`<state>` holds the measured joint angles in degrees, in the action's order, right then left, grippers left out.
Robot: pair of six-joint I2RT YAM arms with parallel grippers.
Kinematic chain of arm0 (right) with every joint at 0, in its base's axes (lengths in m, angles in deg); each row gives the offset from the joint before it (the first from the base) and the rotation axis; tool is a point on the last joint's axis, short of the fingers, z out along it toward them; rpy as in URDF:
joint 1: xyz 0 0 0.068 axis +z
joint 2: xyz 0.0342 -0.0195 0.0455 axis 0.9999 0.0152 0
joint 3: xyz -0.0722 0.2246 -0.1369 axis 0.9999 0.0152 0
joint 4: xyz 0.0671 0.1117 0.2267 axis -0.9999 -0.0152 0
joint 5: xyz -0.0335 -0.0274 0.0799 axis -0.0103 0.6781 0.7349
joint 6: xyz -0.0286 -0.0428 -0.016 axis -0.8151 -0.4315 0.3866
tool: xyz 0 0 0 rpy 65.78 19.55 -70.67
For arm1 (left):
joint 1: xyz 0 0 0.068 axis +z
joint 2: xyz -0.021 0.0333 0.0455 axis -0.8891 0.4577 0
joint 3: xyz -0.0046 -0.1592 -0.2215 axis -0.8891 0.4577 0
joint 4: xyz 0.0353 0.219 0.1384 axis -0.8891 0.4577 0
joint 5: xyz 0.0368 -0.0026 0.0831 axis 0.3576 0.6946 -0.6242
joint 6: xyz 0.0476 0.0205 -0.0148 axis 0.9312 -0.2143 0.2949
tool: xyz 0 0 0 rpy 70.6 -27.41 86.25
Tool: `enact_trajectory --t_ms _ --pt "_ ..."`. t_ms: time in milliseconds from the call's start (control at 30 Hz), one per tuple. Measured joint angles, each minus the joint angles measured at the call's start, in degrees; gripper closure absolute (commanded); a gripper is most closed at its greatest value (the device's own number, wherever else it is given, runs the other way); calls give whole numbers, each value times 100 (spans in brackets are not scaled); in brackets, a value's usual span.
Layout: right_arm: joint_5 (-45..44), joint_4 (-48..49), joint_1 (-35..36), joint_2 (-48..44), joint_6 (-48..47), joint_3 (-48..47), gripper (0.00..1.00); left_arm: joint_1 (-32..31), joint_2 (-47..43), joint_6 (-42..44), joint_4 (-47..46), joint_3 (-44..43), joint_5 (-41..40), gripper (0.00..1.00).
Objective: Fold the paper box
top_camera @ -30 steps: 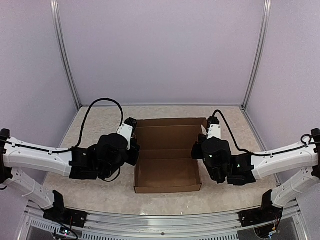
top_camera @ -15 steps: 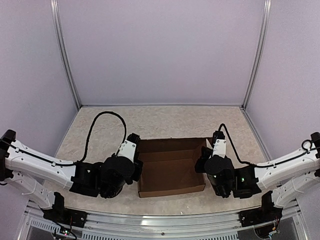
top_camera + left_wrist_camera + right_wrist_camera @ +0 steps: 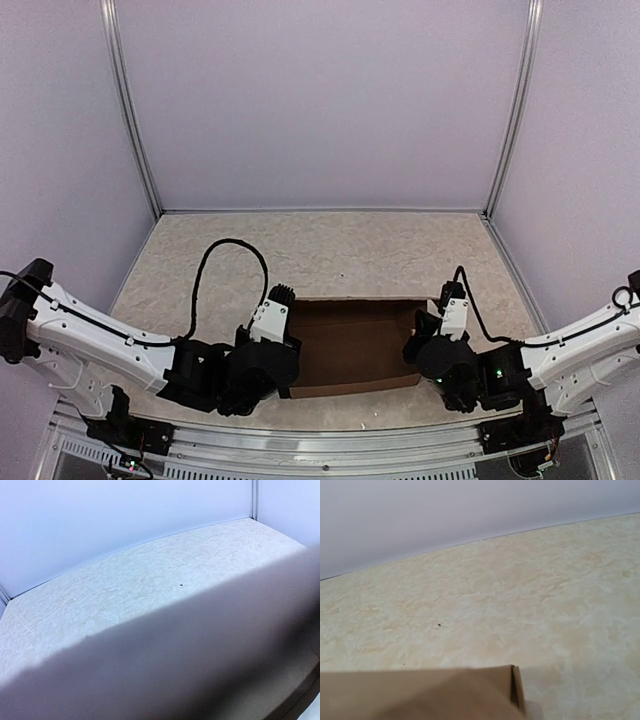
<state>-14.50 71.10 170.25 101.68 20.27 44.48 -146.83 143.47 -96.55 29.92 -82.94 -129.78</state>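
The paper box (image 3: 355,345) is brown cardboard and sits near the table's front edge between my two arms. Its raised back panel leans toward me. My left gripper (image 3: 283,300) is at the box's far left corner and my right gripper (image 3: 452,300) is at its far right corner. Both sets of fingers are hidden. In the left wrist view, blurred cardboard (image 3: 200,655) fills the lower half, very close to the lens. In the right wrist view, a cardboard corner (image 3: 445,695) covers the bottom edge. No fingers show in either wrist view.
The pale mottled tabletop (image 3: 330,250) stretches from the box to the back wall. Lilac walls with metal corner posts (image 3: 130,110) close in the back and both sides. A metal rail (image 3: 320,440) runs along the near edge.
Both arms have drawn back toward the near edge. The box came with them, and its raised back panel has swung forward and down, so the box looks shorter front to back.
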Motion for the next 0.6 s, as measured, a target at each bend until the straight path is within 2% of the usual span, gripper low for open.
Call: enact_trajectory --t_ms 100,300,600 --pt "4 -203 46 -179 94 42 100 2 11 -31 -81 0 -7 100" --pt "-37 -496 52 -555 245 273 100 39 396 251 -986 50 -42 100" --pt "11 -1158 63 -914 723 638 88 483 1119 874 -2461 90 376 100"
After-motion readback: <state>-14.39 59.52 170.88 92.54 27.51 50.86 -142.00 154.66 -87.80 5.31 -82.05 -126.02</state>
